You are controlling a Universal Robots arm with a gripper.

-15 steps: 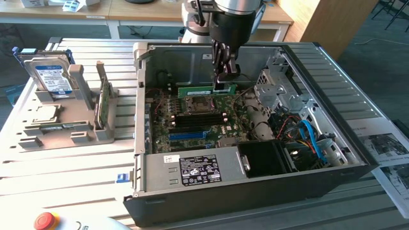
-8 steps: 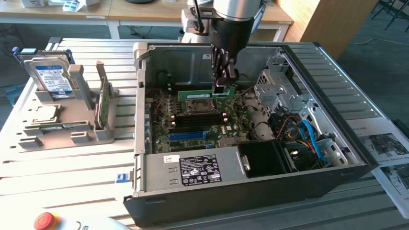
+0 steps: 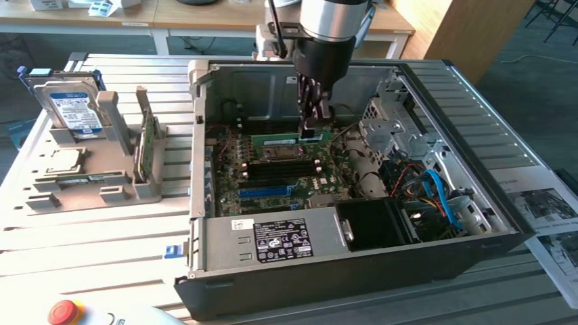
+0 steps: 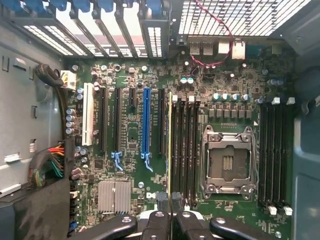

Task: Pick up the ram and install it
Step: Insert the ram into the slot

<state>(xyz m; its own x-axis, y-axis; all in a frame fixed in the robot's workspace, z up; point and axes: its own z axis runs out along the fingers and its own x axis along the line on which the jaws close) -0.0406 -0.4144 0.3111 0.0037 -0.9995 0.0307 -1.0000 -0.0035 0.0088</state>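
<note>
The claw is clamped shut on the ram, just beside the socket. Any tilt against the slots could jam it.

The gripper clamps the ram edge-on; the stick runs out ahead of it beside the black memory slots, between the blue expansion slot and the empty CPU socket.

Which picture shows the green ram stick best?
The exterior view: the ram shows its long green side and pale label, held by the gripper over the motherboard. The wrist view sees it edge-on, just a thin line.
</note>
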